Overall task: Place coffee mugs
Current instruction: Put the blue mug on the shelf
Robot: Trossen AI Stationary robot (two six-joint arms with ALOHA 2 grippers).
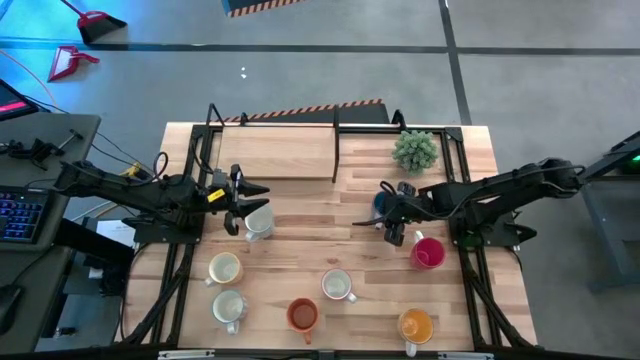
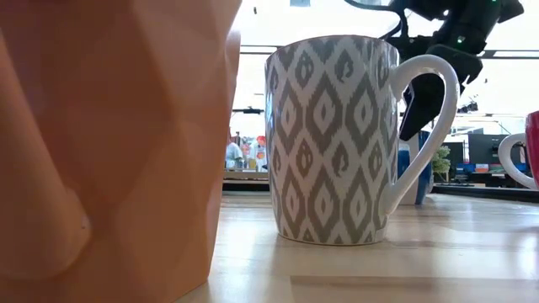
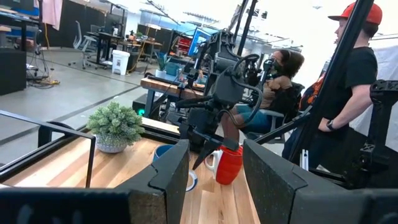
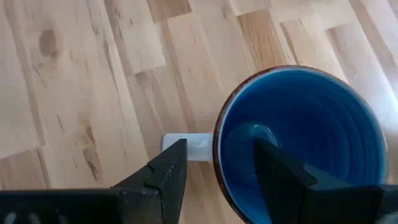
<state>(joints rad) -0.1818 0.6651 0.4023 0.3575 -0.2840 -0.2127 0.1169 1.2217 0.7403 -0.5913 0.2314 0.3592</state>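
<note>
Your right gripper (image 4: 214, 180) hangs over the blue mug (image 4: 298, 143) at mid-right of the surface (image 1: 300, 165), fingers apart and straddling its rim by the handle, not yet clamped. I judge you are at the grasp: lower a little, then close on the wall. Your left gripper (image 1: 237, 201) is held level well above the table at mid-left, fingers apart. Count eight mugs: four white or cream, one blue, one red (image 1: 428, 253), two orange-toned, plus one potted plant (image 1: 415, 151).

Mugs (image 1: 338, 286) before plant (image 1: 415, 150) — seemingly.
</note>
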